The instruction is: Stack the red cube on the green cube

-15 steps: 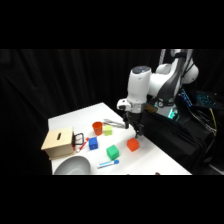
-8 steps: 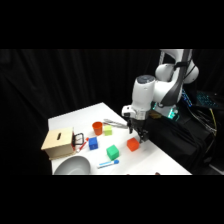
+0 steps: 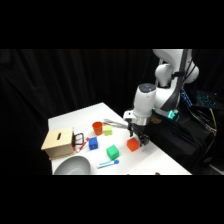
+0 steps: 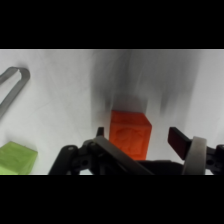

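Item: pincer (image 4: 137,137), lowered from its higher position 1 s earlier, fingers spread on both sides of the red cube (image 4: 130,134) resting on the desk (image 3: 155,155), unpinched; green cube (image 3: 113,152) nearby, awaiting stacking.

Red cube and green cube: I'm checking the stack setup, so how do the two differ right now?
The red cube is orange-red; the green cube is bright green. The red cube sits right under the gripper, between its open fingers in the wrist view; the green cube stands apart with nothing over it. Both rest on the white table and look about equal in size.
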### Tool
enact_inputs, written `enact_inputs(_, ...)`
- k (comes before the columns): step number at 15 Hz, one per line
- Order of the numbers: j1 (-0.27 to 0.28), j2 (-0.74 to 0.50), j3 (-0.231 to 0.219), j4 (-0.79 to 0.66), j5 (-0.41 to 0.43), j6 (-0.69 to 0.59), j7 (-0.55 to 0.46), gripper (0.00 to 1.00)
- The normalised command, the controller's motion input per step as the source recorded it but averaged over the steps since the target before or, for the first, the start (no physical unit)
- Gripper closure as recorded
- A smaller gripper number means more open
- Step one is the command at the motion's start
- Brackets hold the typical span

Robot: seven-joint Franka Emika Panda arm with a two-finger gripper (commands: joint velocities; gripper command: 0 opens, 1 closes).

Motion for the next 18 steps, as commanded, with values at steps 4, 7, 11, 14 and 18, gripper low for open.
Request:
enact_inputs(4, 0.136, 0.07, -0.161, -0.01, -0.196, 0.22, 0.19, 0.00)
enact_inputs(7, 0.079, 0.12, -0.095, 0.02, -0.115, 0.26, 0.13, 0.00)
enact_inputs(11, 0.098, 0.13, -0.144, 0.03, -0.130, 0.25, 0.12, 0.00)
enact_inputs(14, 0.126, 0.10, -0.155, 0.03, -0.117, 0.22, 0.11, 0.00)
enact_inputs(18, 0.135, 0.08, -0.137, 0.04, -0.089, 0.19, 0.09, 0.00)
